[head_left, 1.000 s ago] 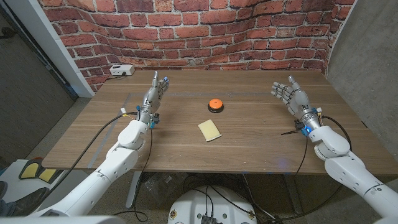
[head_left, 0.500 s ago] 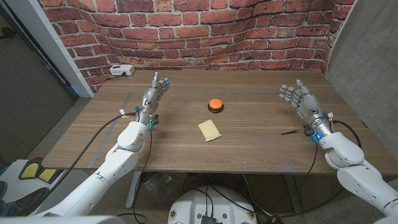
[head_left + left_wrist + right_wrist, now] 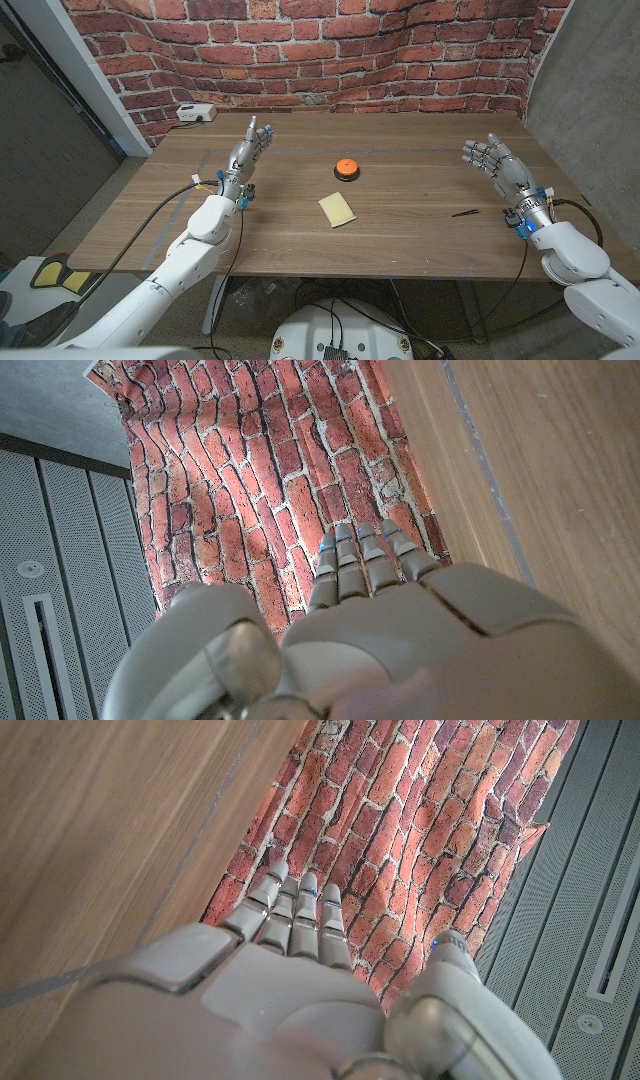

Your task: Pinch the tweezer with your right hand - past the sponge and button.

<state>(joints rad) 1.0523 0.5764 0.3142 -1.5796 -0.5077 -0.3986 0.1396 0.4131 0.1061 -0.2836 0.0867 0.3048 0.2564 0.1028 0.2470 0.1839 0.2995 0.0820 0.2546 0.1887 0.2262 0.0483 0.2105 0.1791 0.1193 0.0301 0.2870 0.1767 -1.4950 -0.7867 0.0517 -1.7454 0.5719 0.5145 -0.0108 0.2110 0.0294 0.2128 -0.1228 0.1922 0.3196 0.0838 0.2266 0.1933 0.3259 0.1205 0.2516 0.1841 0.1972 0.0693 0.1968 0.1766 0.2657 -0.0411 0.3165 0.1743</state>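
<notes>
Tweezer (image 3: 464, 212) lies on the surface (image 3: 400, 240), just beside the released right hand (image 3: 497, 161). Sponge (image 3: 338, 209) and button (image 3: 345, 169) sit mid-surface, close together. Left hand (image 3: 249, 150) released, holding nothing.

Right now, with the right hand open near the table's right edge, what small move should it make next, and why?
Probably bring the right hand toward the robot's body and slightly inward, then lower it over the tweezer. The hand holds nothing, its fingers apart, and it stands farther back on the table than the thin dark tweezer, which lies untouched between it and the table's front edge.
</notes>
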